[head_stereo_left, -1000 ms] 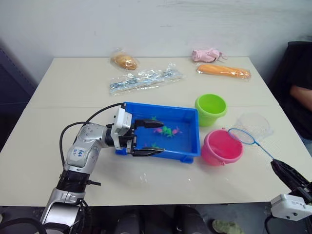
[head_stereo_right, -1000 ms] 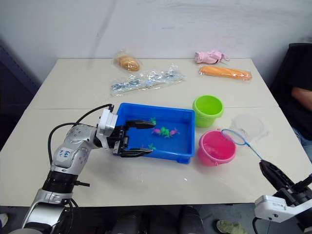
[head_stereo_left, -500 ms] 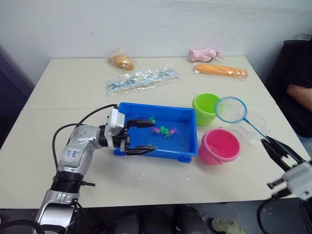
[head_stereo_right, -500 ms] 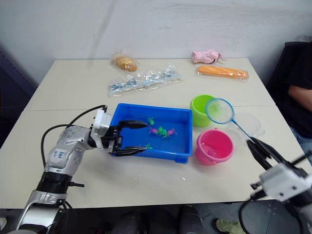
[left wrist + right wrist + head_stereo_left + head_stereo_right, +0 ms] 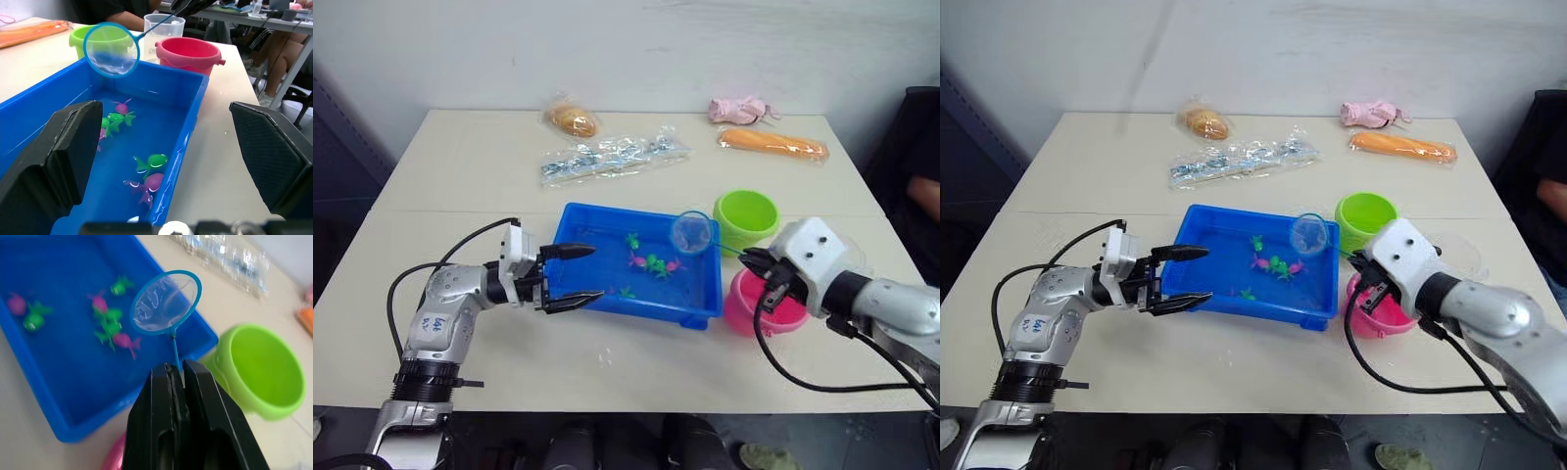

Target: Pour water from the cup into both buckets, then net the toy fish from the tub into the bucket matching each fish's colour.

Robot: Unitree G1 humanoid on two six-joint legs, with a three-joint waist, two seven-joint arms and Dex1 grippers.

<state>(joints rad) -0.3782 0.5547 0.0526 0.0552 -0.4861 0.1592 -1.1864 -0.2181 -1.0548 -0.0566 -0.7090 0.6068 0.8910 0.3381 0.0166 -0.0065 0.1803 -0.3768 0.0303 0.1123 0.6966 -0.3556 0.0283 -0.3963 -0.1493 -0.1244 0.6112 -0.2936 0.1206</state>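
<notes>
The tub (image 5: 641, 284) sits mid-worktop (image 5: 470, 176), with wide bare surface at its 9 o'clock and along the near edge at 6 o'clock. At its 3 o'clock the room is tight: the green bucket (image 5: 747, 218) stands just beside the tub's far right corner, and the pink bucket (image 5: 749, 305) just beside its near right corner. The cup (image 5: 163, 30) stands behind the two buckets, seen between them from the left wrist view. Toward 12 o'clock, well apart from the tub, lie a clear packet (image 5: 612, 157), a bagged bun (image 5: 573, 119), an orange packet (image 5: 773, 144) and a pink bundle (image 5: 739, 108) near the far edge.

The left pincer (image 5: 570, 276) hangs at the tub's left end, its two fingers spread wide, one over the water and one near the tub's near rim; it holds nothing, and whether a tip touches the rim cannot be told.

The right pincer (image 5: 177, 377) is over the pink bucket, its fingers pressed together on the thin handle of the net (image 5: 691, 233). The hoop is raised above the tub's right end, tilted, clear of the water, and nothing can be made out in its mesh.

The fish (image 5: 652, 262), pink and green, lie in the tub's water, most in a cluster right of the middle, with a few (image 5: 150, 169) nearer the near wall.

A person's arm (image 5: 923, 196) shows at the worktop's right edge.
</notes>
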